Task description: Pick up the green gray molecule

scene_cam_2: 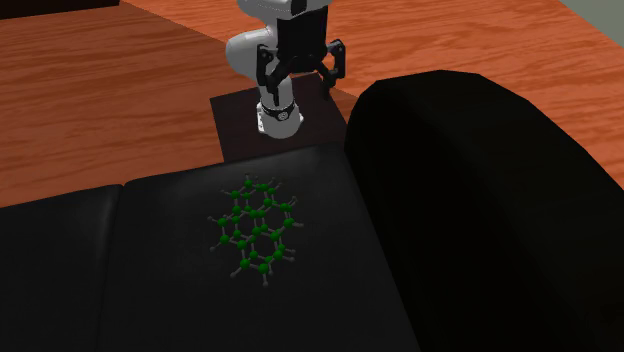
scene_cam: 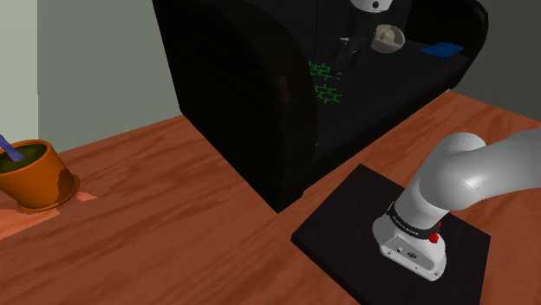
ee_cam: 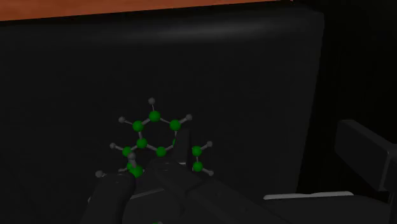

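Jaws spread, pinching nothing | gripper (scene_cam_2: pixel 298 85) hovers abv black sofa seat (scene_cam_2: pixel 150 280) | green-grey molecule (scene_cam_2: pixel 255 228) lies flat on seat, at gripper's 6 o'clock in 2nd ext view, not touching

The sofa (scene_cam_2: pixel 470 220) is smooth, faintly sheened black, leather-like; the floor (scene_cam: pixel 173 225) shows polished wood grain; the molecule (scene_cam_2: pixel 254 232) and the white arm (scene_cam: pixel 485 173) look like glossy plastic.
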